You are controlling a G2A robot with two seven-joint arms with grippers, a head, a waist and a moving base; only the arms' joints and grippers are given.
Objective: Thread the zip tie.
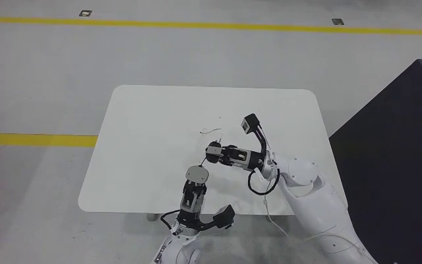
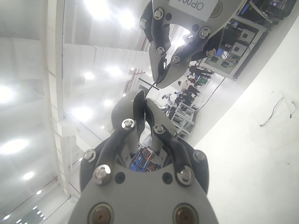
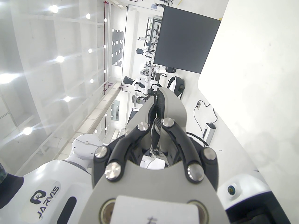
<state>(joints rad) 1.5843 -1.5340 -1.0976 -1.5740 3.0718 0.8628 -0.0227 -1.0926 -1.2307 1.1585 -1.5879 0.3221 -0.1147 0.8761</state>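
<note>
A thin black zip tie [image 2: 151, 88] spans the short gap between my two grippers, held above the white table [image 1: 151, 132]. My left gripper [image 2: 144, 99] is shut on one end of it. Facing it tip to tip, my right gripper [image 2: 160, 83] is shut on the other end. In the top view the left gripper [image 1: 196, 175] stands over the table's near edge and the right gripper [image 1: 212, 152] is just beyond it. The right wrist view has its own gripper [image 3: 157, 92] with fingers pressed together; the tie is hidden between the pads there.
A loose dark zip tie [image 1: 212, 130] lies on the table just beyond the grippers, seen as a curved strand [image 2: 275, 112] in the left wrist view, with a second short piece [image 2: 292, 108] beside it. A dark panel [image 1: 389, 152] stands to the right of the table.
</note>
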